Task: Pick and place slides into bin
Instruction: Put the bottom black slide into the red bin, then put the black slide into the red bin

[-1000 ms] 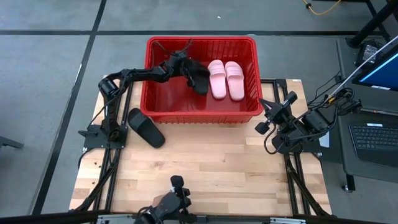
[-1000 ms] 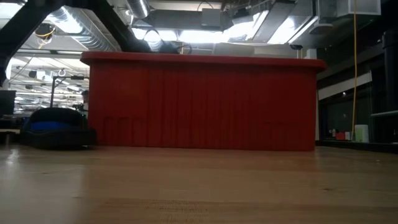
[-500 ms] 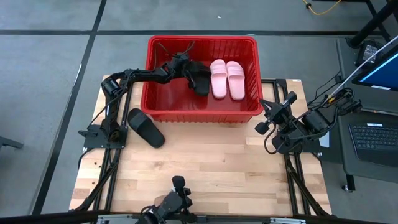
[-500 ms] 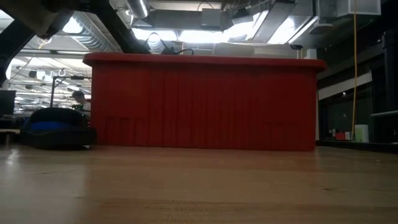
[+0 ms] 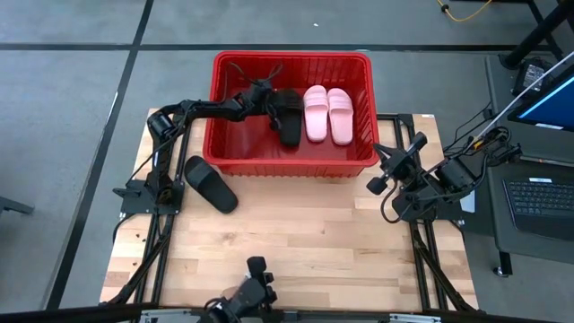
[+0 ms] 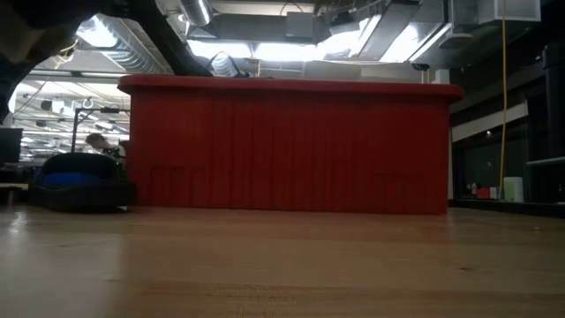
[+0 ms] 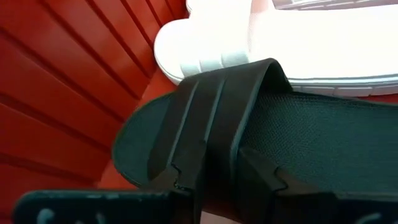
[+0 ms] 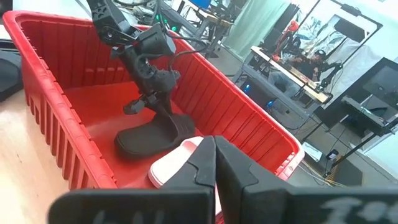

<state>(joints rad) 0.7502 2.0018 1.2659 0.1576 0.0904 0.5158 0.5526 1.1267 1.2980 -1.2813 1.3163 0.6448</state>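
The left gripper [image 5: 272, 105] reaches into the red bin [image 5: 235, 154], its fingers straddling the strap of a black slide [image 5: 288, 118] lying beside the two pink slides [image 5: 326, 114]; whether they grip or have let go, I cannot tell. This looks like the release step. The other black slide [image 5: 211, 183] lies on the table [image 5: 305, 251], left of the bin. The next move calls for lifting clear and reaching for it. The right gripper [image 5: 387, 170] waits shut near the bin's right corner.

Your table [image 5: 305, 242]: pale wood planks.
On it: red bin [image 5: 291, 164] at the far edge; black slide [image 5: 211, 183] just beside the bin.
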